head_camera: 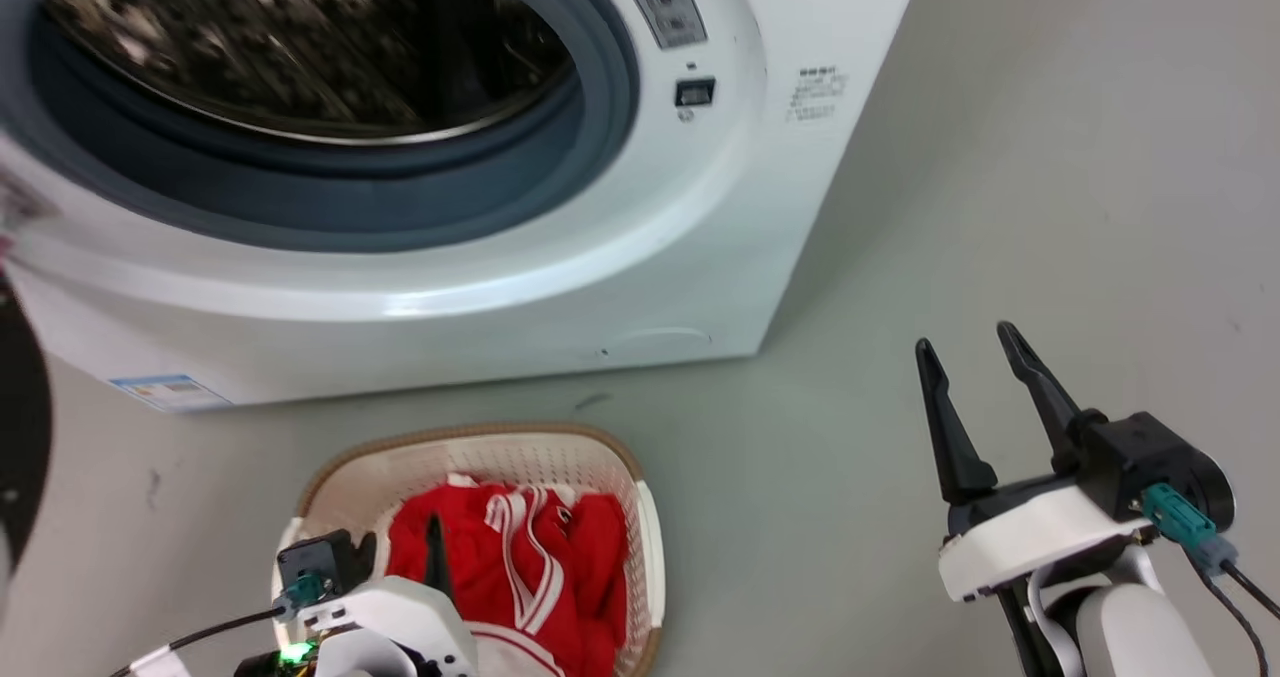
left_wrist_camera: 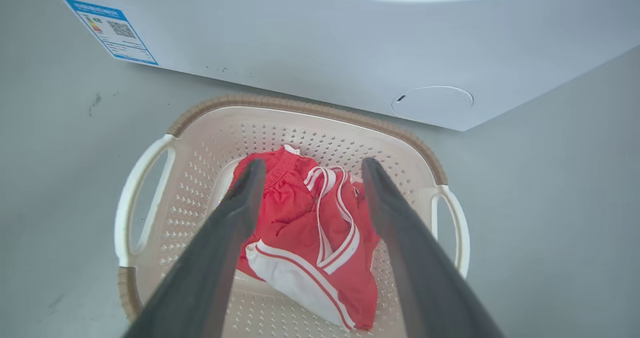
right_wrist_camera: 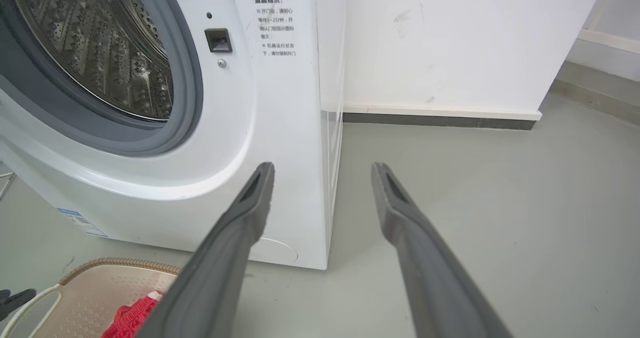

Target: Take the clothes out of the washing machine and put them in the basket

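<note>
The washing machine (head_camera: 640,257) stands open at the top of the head view, and the part of its steel drum (right_wrist_camera: 105,53) that shows is bare metal. On the floor in front of it sits the basket (head_camera: 640,517) with red, white-striped clothes (left_wrist_camera: 305,233) lying inside. My left gripper (left_wrist_camera: 312,166) hangs open just above the clothes, holding nothing. In the head view one of its fingers (head_camera: 436,547) points into the basket. My right gripper (head_camera: 965,342) is open over bare floor to the right of the machine, with nothing between its fingers (right_wrist_camera: 250,213).
A dark curved door edge (head_camera: 20,437) shows at the far left. A white wall with a dark baseboard (right_wrist_camera: 440,121) runs behind and to the right of the washer. Grey floor (head_camera: 1050,157) spreads to the right.
</note>
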`<state>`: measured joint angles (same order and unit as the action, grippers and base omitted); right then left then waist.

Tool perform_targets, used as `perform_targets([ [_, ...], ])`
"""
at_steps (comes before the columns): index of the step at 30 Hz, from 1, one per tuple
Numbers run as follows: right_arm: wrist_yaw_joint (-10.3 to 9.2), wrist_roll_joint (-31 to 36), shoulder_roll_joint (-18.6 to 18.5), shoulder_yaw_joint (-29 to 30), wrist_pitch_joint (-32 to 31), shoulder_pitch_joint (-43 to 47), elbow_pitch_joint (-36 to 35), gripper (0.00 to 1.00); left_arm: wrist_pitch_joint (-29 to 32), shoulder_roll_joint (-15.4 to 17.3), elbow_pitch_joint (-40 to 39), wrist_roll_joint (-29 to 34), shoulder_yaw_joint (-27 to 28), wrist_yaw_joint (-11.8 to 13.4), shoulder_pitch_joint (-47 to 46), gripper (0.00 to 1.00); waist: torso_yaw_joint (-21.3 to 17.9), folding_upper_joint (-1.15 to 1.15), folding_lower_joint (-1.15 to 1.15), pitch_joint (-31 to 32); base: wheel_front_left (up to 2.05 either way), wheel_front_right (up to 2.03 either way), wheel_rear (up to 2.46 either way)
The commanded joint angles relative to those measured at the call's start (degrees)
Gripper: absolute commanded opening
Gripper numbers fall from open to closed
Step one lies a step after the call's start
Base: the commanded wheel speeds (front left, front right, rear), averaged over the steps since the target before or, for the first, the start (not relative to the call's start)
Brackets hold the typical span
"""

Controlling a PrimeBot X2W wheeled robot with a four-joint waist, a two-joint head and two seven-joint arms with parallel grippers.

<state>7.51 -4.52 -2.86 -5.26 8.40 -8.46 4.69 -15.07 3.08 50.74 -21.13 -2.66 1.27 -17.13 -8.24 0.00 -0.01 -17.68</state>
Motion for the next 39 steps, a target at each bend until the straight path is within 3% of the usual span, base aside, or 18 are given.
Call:
perform_targets([
  [1,-0.04,0.5,0.0,0.6,-0.7,1.7,-0.7,1.0,-0.1,-0.2,-4.0,1.0,0.9,0.2,2.3,1.0,3.0,0.0,0.01,5.5,0.0,0.0,0.0],
  [12,-0.04,2.0,0.0,2.7,-3.3,5.7,-4.6,1.0,-0.1,-0.2,-30.9,5.8,0.9,2.4,8.6,1.0,4.8,0.0,0.01,11.5,0.0,0.0,0.0],
  [19,-0.04,2.5,0.0,3.3,-4.3,7.4,-5.9,1.0,-0.1,-0.2,-42.0,11.4,1.2,2.4,11.6,1.0,5.2,0.0,0.01,14.3,0.0,0.0,0.0],
  [27,-0.04,2.7,0.0,2.8,-4.6,8.3,-6.3,1.0,-0.1,0.6,-44.5,16.0,-0.4,1.9,14.4,1.0,4.9,0.0,0.01,15.9,0.0,0.0,0.0],
  [39,-0.04,1.8,0.0,2.6,-4.3,8.9,-6.0,1.0,-0.1,0.3,-44.2,14.0,-0.6,1.6,15.6,1.0,4.7,0.0,0.01,16.4,0.0,0.0,0.0],
])
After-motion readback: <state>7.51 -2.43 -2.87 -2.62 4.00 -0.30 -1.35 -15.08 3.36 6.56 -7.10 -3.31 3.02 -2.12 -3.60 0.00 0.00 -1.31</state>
